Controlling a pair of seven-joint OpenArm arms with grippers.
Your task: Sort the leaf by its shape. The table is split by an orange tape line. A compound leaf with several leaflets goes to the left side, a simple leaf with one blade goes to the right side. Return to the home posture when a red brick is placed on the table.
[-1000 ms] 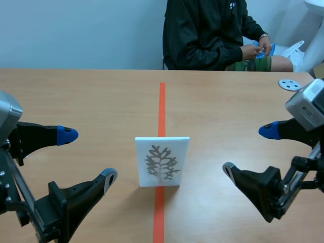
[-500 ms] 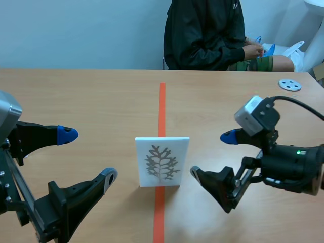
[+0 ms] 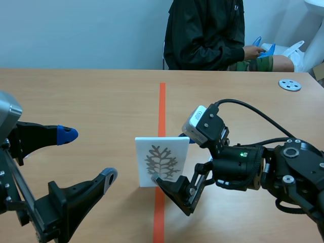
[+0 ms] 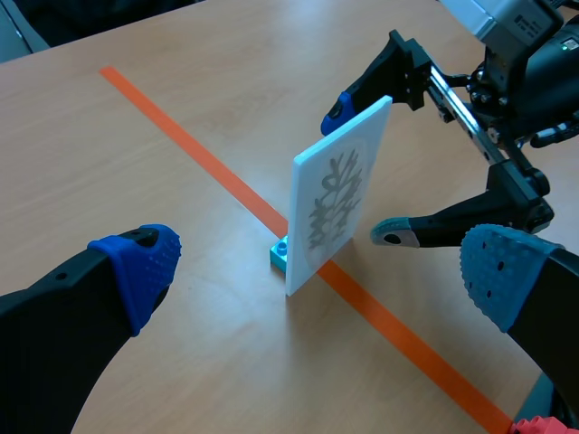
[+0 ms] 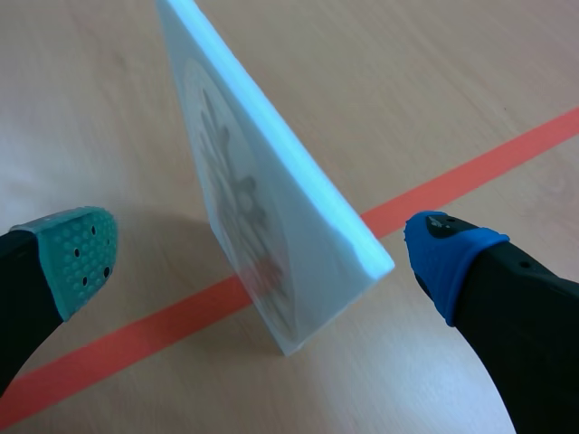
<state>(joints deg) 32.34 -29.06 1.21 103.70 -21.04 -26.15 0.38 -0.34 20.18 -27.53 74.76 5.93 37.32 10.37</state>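
The right pincer (image 5: 262, 253) is spread wide and grips nothing. Its grey-green pad (image 5: 77, 253) faces the printed side of a white rectangular card (image 5: 271, 190), and its blue pad (image 5: 443, 249) sits just beside the card's top corner at the back, so the card stands between the two fingers. I cannot tell whether either pad touches it.

The card shows a grey leaf with many leaflets. It stands upright on a small light-blue base block (image 4: 279, 253), right on the orange tape line (image 3: 162, 106) at the middle of the wooden tabletop (image 3: 91, 96).

The left pincer (image 3: 87, 156) is also wide open and empty, low on its own side and well apart from the card.

A flat grey round disc (image 3: 289, 84) lies at the far right. A person in a dark jacket (image 3: 202, 35) sits across the tabletop.
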